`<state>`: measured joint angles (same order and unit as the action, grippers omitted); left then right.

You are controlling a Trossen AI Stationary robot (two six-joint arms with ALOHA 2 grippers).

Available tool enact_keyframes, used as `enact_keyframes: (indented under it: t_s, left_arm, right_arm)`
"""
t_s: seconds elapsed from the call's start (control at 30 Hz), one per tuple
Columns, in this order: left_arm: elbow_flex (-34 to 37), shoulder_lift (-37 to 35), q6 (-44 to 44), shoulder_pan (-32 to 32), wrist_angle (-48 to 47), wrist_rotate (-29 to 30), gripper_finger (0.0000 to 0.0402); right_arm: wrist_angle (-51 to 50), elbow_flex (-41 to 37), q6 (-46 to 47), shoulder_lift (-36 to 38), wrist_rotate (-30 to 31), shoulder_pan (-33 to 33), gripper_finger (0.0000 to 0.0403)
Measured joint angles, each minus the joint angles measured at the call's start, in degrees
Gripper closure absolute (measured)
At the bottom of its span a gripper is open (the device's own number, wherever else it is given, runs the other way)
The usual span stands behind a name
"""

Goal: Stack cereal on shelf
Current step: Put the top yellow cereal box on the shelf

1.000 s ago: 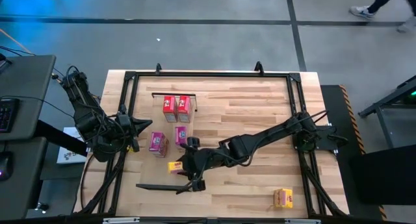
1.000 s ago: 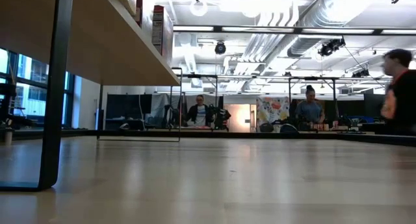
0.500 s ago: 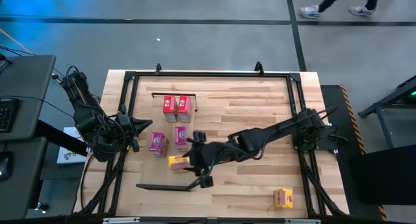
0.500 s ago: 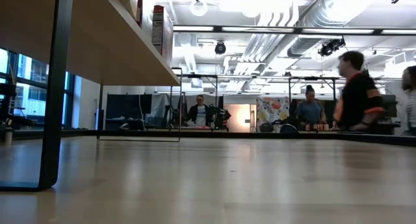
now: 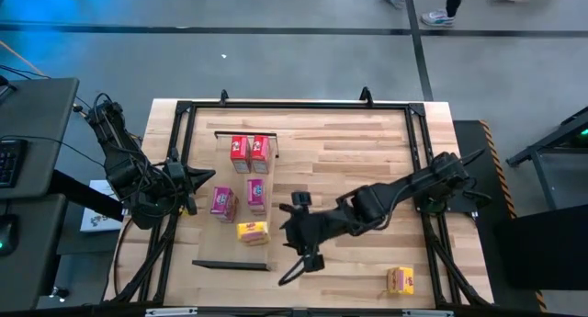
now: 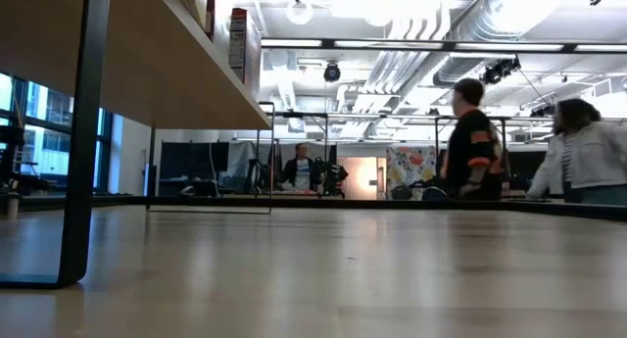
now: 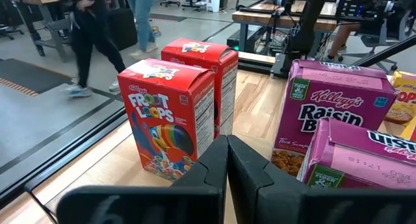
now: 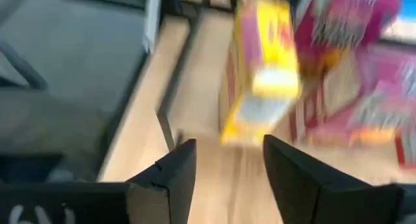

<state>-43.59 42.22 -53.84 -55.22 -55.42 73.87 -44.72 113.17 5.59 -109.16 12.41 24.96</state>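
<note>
The shelf [image 5: 234, 175] is at the table's left, and the cereal boxes rest on it. Two red boxes [image 5: 250, 148] stand at the far end and two pink boxes [image 5: 257, 193] [image 5: 221, 202] in the middle. A yellow box [image 5: 253, 232] sits nearer the front rail. My right gripper [image 5: 287, 232] hovers open and empty just right of that yellow box [image 8: 260, 74], pointing at it. My left gripper [image 5: 197, 179] waits shut at the shelf's left side, facing the red boxes [image 7: 169, 120] and pink boxes [image 7: 331, 113].
Another yellow box [image 5: 400, 280] lies on the tabletop near the front right corner. A black frame [image 5: 294, 106] runs round the table's edges. In the low view the shelf's underside and a black leg [image 6: 83, 132] show at the left. People walk in the room beyond.
My right gripper has drawn back from the yellow box toward the table's right edge and risen a little. The yellow box stays where it was on the shelf.
</note>
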Motion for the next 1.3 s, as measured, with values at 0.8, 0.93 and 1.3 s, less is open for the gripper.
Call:
enact_keyframes:
  t_s: [0.8,0.93,1.3]
  left_arm:
    - [0.0,0.0,0.0,0.0,0.0,-0.8,0.0401]
    - [0.0,0.0,0.0,0.0,0.0,-0.7,0.0401]
    - [0.0,0.0,0.0,0.0,0.0,0.3,0.0402]
  right_arm:
    - [54.7,-50.4,15.3,11.9,4.1,-4.8,0.0401]
    - [64.9,-53.3,15.4,9.9,11.1,-5.5,0.0402]
    - [77.7,-48.8,13.7,3.6,12.4,-5.5,0.0403]
